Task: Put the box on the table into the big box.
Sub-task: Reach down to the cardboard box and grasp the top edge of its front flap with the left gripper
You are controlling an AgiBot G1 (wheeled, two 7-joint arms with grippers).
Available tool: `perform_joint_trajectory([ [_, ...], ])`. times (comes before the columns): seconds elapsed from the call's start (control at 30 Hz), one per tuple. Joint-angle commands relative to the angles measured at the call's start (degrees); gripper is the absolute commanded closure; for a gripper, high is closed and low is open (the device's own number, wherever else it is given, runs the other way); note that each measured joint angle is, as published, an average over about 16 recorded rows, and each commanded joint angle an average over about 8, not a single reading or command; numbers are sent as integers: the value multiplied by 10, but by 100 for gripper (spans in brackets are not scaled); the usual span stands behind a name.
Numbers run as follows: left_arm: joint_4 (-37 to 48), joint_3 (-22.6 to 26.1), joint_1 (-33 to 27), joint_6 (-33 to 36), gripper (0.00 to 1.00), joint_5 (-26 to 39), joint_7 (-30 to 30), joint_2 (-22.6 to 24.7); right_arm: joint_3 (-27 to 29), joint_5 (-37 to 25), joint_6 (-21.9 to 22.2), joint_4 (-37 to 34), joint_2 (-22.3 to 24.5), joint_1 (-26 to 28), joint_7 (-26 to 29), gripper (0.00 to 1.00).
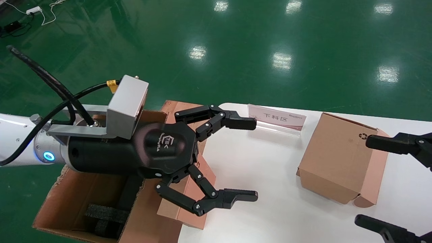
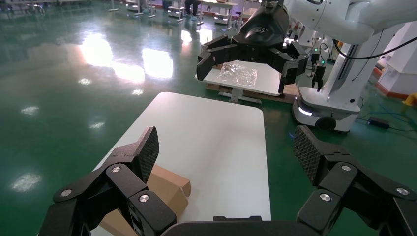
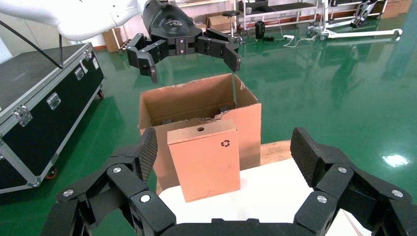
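The box (image 3: 204, 160), a thin brown carton with a black recycling mark, stands upright on the white table's (image 1: 270, 175) left edge, against the big box (image 3: 196, 98). In the head view the box (image 1: 189, 212) shows below my left gripper (image 1: 253, 158), which hovers open and empty above it. The big box (image 1: 84, 199) stands on the floor beside the table, with black foam (image 1: 104, 216) inside. My left gripper (image 3: 192, 66) hangs over the big box's rim. My right gripper (image 1: 363, 180) is open at the table's right side, facing the box.
A chunkier brown carton (image 1: 337, 155) sits on the table's right part, close to the right gripper's fingers (image 1: 388, 141). A small acrylic sign (image 1: 276, 118) stands at the table's far edge. A black flight case (image 3: 44, 108) lies on the green floor beside the big box.
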Motion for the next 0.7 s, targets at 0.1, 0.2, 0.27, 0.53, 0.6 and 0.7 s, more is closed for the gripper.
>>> perform_joint_trajectory([
  [0.1,0,0,0,0,0,0,0,0,0,0,0,0,0,0,0,0],
  [0.2,0,0,0,0,0,0,0,0,0,0,0,0,0,0,0,0],
  [0.27,0,0,0,0,0,0,0,0,0,0,0,0,0,0,0,0],
  [0.53,0,0,0,0,0,0,0,0,0,0,0,0,0,0,0,0],
  [0.6,0,0,0,0,0,0,0,0,0,0,0,0,0,0,0,0],
  [0.7,0,0,0,0,0,0,0,0,0,0,0,0,0,0,0,0],
])
